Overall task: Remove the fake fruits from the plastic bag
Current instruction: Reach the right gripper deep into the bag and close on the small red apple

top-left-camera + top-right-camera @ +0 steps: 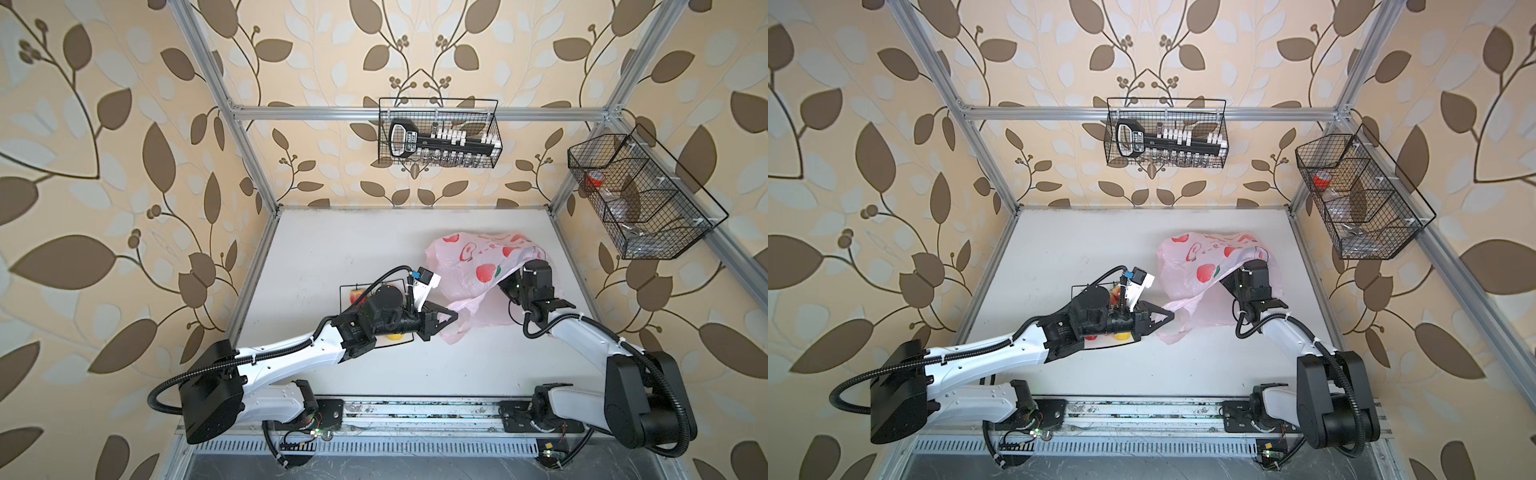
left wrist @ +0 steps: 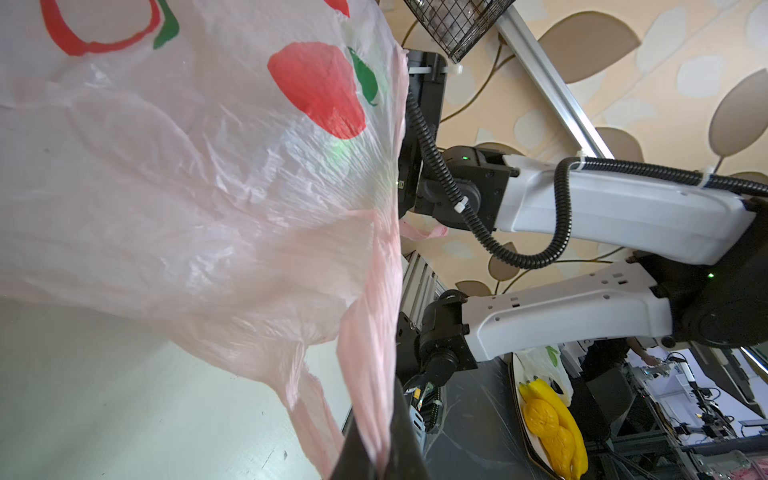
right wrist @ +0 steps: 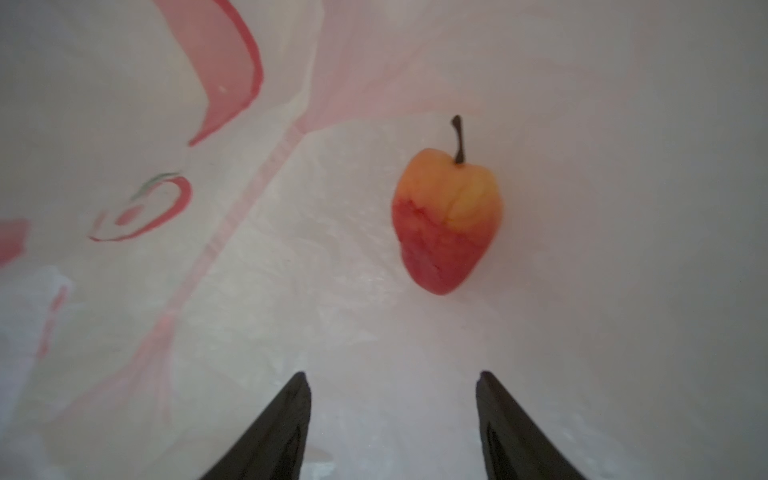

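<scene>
While the plastic bag (image 1: pixel 478 257) is held by the left gripper (image 2: pixel 374 453), whose jaws are pressed together on a twisted handle loop (image 2: pixel 365 365), the right gripper (image 3: pixel 392 374) is seen deep inside the bag with its jaws apart and nothing between them. One of the fake fruits (image 3: pixel 446 224), an orange-and-red peach with a dark stem, is found lying on the bag's inner film ahead of the fingertips and clear of them. Its long axis is laid roughly along the gripper's line of reach, the stem end turned away and the red tip turned toward the jaws. It is set off from the midline, closer to the line of one finger than the other, so a small sideways correction is judged necessary before the jaws can be brought round it. The right arm is plainly the nearer. More fruits are seen on the plate (image 1: pixel 341 297) beneath the left arm.
</scene>
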`<control>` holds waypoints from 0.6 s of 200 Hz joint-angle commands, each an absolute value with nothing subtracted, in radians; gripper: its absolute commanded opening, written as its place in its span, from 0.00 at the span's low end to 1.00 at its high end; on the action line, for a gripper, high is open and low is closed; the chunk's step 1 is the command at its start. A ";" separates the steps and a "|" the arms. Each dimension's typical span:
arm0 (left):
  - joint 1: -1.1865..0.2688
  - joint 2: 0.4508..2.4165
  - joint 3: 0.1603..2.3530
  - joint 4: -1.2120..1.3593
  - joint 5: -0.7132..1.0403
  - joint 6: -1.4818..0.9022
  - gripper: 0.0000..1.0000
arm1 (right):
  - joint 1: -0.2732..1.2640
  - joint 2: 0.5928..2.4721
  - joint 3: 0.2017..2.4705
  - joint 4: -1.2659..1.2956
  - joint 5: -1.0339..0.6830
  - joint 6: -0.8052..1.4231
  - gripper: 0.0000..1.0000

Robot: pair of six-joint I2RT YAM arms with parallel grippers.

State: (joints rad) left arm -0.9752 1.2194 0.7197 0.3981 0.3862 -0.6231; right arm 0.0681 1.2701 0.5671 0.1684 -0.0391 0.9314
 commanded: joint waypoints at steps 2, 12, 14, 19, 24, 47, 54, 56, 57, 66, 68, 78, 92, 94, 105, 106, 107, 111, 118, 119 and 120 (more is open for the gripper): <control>-0.995 1.228 0.734 0.463 0.425 -0.638 0.00 | 0.061 1.301 0.544 0.326 -0.088 1.095 0.64; -1.001 1.236 0.744 0.460 0.429 -0.635 0.00 | 0.060 1.325 0.546 0.336 -0.085 1.110 0.65; -1.003 1.237 0.745 0.460 0.428 -0.635 0.00 | 0.061 1.331 0.546 0.334 -0.082 1.110 0.66; -1.006 1.240 0.750 0.457 0.429 -0.635 0.00 | 0.061 1.338 0.547 0.327 -0.070 1.111 0.66; -1.010 1.244 0.753 0.456 0.430 -0.634 0.00 | 0.060 1.345 0.547 0.318 -0.052 1.111 0.67; -1.032 1.252 0.764 0.452 0.425 -0.637 0.00 | 0.060 1.361 0.536 0.282 0.053 1.082 0.70; -1.040 1.253 0.765 0.451 0.422 -0.637 0.00 | 0.061 1.364 0.536 0.273 0.083 1.071 0.71; -1.043 1.253 0.766 0.450 0.421 -0.637 0.00 | 0.061 1.364 0.536 0.272 0.092 1.068 0.72; -1.044 1.254 0.767 0.450 0.421 -0.637 0.00 | 0.061 1.365 0.536 0.272 0.096 1.068 0.72; -1.056 1.256 0.770 0.448 0.417 -0.636 0.00 | 0.060 1.375 0.538 0.272 0.116 1.056 0.73; -1.058 1.256 0.770 0.447 0.414 -0.637 0.00 | 0.059 1.378 0.539 0.272 0.119 1.054 0.73; -1.071 1.261 0.773 0.448 0.410 -0.638 0.00 | 0.058 1.396 0.546 0.280 0.123 1.043 0.74; -1.085 1.272 0.781 0.450 0.406 -0.640 0.00 | 0.057 1.439 0.565 0.287 0.111 1.034 0.74; -1.087 1.275 0.782 0.451 0.405 -0.640 0.00 | 0.056 1.445 0.569 0.290 0.109 1.032 0.74; -1.094 1.286 0.788 0.453 0.405 -0.645 0.00 | 0.057 1.480 0.584 0.296 0.099 1.024 0.74; -1.095 1.287 0.788 0.454 0.405 -0.646 0.00 | 0.056 1.483 0.586 0.296 0.098 1.024 0.75; -1.095 1.288 0.789 0.455 0.405 -0.646 0.00 | 0.056 1.486 0.587 0.297 0.097 1.023 0.75; -1.098 1.291 0.791 0.455 0.405 -0.647 0.00 | 0.056 1.495 0.593 0.298 0.098 1.018 0.75; -1.102 1.297 0.795 0.456 0.405 -0.649 0.00 | 0.056 1.517 0.604 0.293 0.100 1.009 0.75; -1.102 1.297 0.796 0.455 0.405 -0.649 0.00 | 0.056 1.520 0.604 0.291 0.101 1.007 0.75; -1.102 1.298 0.796 0.454 0.405 -0.649 0.00 | 0.056 1.523 0.607 0.290 0.102 1.006 0.75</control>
State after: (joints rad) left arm -1.0851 1.2819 0.7479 0.4168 0.3908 -0.6361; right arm 0.0624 1.4658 0.5598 0.2813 0.0738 1.0348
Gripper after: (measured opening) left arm 0.048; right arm 0.748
